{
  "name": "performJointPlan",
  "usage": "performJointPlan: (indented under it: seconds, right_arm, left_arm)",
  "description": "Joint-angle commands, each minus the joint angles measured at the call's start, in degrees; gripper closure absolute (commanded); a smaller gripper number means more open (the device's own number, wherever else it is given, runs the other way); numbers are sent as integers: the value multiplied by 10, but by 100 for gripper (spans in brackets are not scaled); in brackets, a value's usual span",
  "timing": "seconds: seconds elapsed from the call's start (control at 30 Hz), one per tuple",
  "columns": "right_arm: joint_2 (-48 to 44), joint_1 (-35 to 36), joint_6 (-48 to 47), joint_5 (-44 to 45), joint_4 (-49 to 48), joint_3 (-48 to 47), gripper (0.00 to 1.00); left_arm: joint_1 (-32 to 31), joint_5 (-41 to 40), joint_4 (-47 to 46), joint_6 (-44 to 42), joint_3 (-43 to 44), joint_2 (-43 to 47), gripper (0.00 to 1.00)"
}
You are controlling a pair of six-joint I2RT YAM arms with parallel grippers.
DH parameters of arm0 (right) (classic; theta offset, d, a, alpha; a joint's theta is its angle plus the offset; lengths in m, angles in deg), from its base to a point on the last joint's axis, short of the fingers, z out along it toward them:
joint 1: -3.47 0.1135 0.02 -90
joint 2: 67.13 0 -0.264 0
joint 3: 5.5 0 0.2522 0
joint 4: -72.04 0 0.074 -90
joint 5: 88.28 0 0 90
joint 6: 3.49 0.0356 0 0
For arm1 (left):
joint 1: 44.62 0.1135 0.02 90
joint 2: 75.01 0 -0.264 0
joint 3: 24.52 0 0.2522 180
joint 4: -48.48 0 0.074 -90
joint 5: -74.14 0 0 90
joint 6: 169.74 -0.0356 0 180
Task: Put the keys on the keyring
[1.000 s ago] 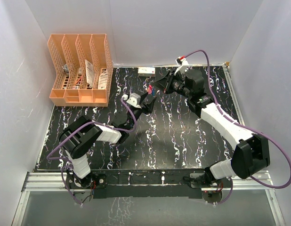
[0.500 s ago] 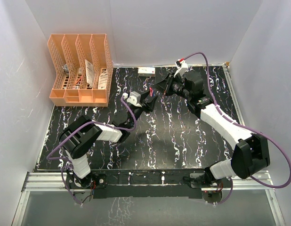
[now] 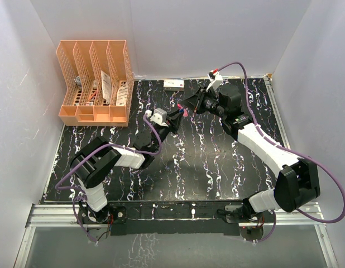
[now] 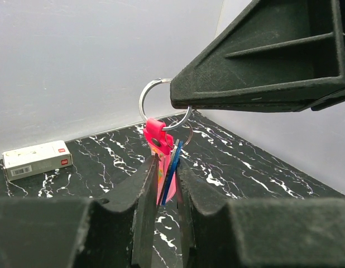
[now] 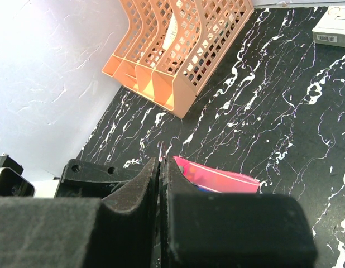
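The keyring hangs in the air between my two grippers. Its pink-red strap (image 4: 156,134) and a blue key (image 4: 173,162) lying flat against it sit between the fingers of my left gripper (image 4: 167,162), which is closing on them. The thin metal ring (image 4: 140,100) sticks up above the strap, pinched by a black finger (image 4: 262,72) of my right gripper. In the right wrist view, my right gripper (image 5: 159,162) is shut on the ring, with the strap (image 5: 217,178) trailing to the right. From above, the grippers (image 3: 175,116) (image 3: 187,106) meet over the mat's far middle.
An orange file rack (image 3: 94,78) stands at the back left, and shows too in the right wrist view (image 5: 183,50). A small white box (image 3: 173,84) lies at the back edge, also seen from the left wrist (image 4: 36,159). Purple cables run along both arms.
My left gripper's jaws have closed in on the strap and blue key. The right gripper stayed in place, still shut on the ring.
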Motion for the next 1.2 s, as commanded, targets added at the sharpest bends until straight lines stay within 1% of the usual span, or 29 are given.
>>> performJointPlan:
  seconds: [0.0, 0.1, 0.2, 0.43, 0.77, 1.0, 1.17]
  right_arm:
    - [-9, -1, -9, -5, -9, -10, 100]
    - [-12, -1, -17, -4, 6, -11, 100]
    - [-17, -1, -27, -1, 22, -15, 100]
    - [-19, -2, -58, 5, 69, -34, 100]
    - [-12, -2, -97, 2, 121, -68, 100]
    - [9, -4, -156, 1, 201, -127, 100]
    - [35, -4, -191, -5, 266, -168, 100]
  left_arm:
    - [-3, -14, -101, -16, 6, 18, 85]
    - [-4, -38, -87, -22, 0, 28, 89]
    - [-3, -64, -59, -31, -3, 41, 91]
    - [-3, -94, -44, -64, -10, 57, 93]
    - [-3, -78, -12, -85, -9, 61, 94]
    - [-3, -49, 15, -89, -17, 62, 93]
    - [-3, -37, 31, -72, -22, 60, 93]
